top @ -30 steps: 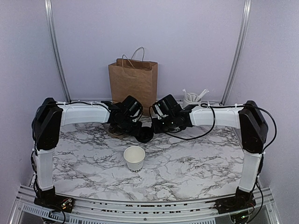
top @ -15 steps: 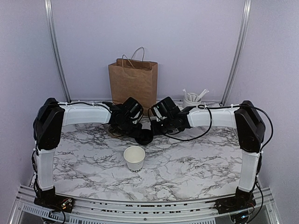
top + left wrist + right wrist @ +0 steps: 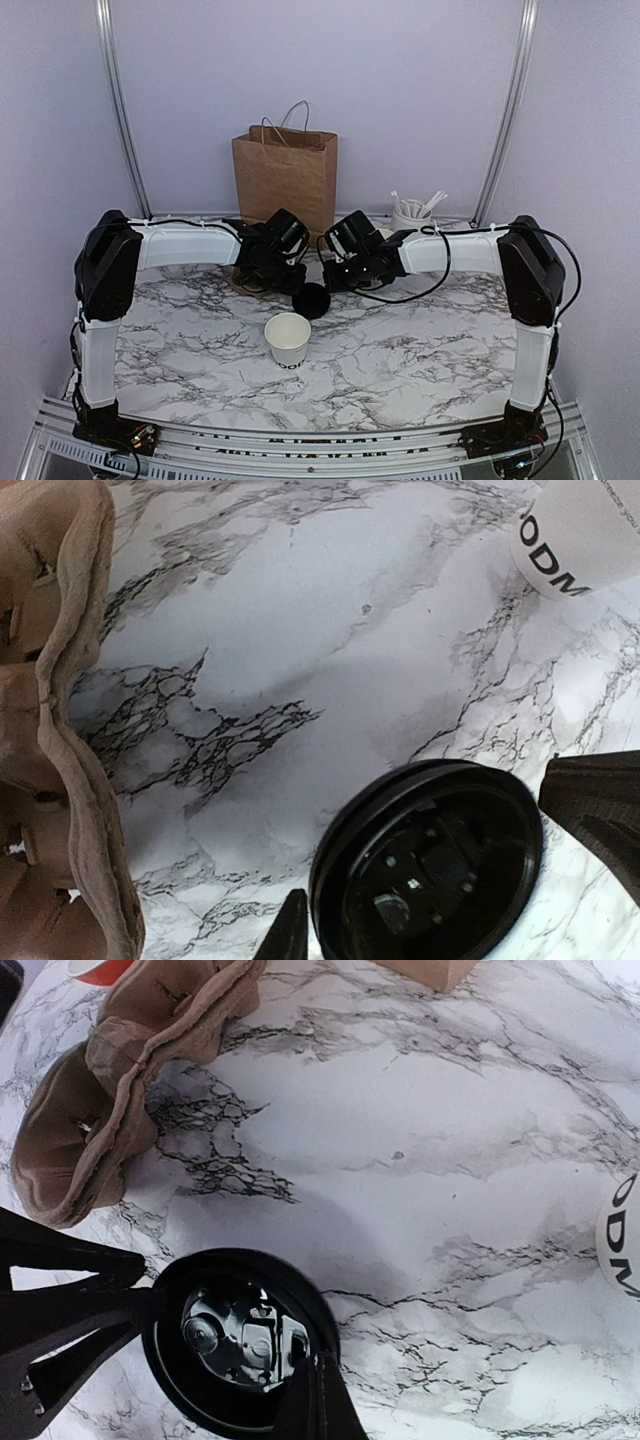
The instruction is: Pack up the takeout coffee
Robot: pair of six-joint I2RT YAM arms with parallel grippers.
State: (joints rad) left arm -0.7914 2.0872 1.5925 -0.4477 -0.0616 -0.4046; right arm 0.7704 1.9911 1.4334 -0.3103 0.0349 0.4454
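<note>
— So, where is the coffee?

— Split in two. The black lid (image 3: pixel 430 865) sits right at the tips of both pincers. The white paper cup (image 3: pixel 288 338) stands open on the marble bench (image 3: pixel 420 340), on the near side of both pincers and to the left of the right one, well apart from the lid.

— Who has the lid?

— The right pincer (image 3: pixel 312 1405) looks clenched on its rim, fingers nearly together. The left pincer (image 3: pixel 300 932) shows one tip against the opposite rim, with its partner hidden by the lid, so I cannot tell whether it grips.

— What worries you?

— Thin, glossy plastic nipped only at the edge. If the two arms pull differently, I'd expect it to flex and spring out, perhaps toward the pulp cup carrier (image 3: pixel 60 730) to the left of the left pincer. Then there's the cup. It looks empty and light, and nothing steadies it. A lid coming down tilted or pressed off-centre would likely tip it or skid it across the bench rather than snap on.
</note>
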